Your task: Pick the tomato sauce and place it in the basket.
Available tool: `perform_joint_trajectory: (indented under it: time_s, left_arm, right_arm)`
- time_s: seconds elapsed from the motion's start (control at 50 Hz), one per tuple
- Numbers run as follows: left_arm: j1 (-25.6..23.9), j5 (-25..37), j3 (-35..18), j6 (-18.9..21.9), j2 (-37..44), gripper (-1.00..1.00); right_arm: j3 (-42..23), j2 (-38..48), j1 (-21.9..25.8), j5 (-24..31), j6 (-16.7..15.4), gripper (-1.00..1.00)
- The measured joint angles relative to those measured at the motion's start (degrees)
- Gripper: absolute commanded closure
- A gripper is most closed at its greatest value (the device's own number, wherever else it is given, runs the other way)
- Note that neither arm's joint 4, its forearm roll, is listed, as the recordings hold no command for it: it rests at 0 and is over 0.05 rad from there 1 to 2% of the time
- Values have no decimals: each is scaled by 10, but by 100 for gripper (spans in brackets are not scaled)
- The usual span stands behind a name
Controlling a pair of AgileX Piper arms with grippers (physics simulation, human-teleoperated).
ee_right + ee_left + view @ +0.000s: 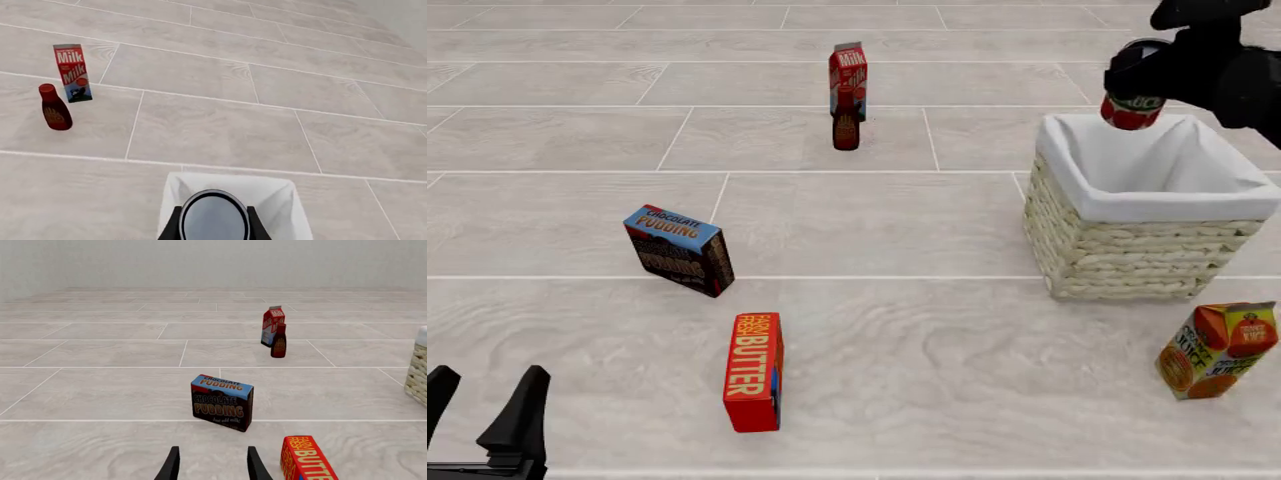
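My left pincer (481, 405) idles open at the floor's near edge; my right pincer (1154, 80) grips the tomato sauce (1132, 104) above the basket (1134, 245)'s far rim. Next, I judge: centre, release.

Pale wood-grain tiled floor (961, 340), plain wall (200, 262)

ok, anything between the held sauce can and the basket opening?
Nothing visible. The right gripper holds the tomato sauce above the far rim of the basket, whose white-lined opening looks empty. Milk carton and bottle stand well off to the left.
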Motion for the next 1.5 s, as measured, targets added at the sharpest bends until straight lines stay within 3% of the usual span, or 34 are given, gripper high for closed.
perform_joint_trajectory:
  time_s: [1.5]
  left_arm:
    - [0, 0, 0, 0, 0, -100]
  right_arm:
    - [-21, 132, -57, -48, 4, 100]
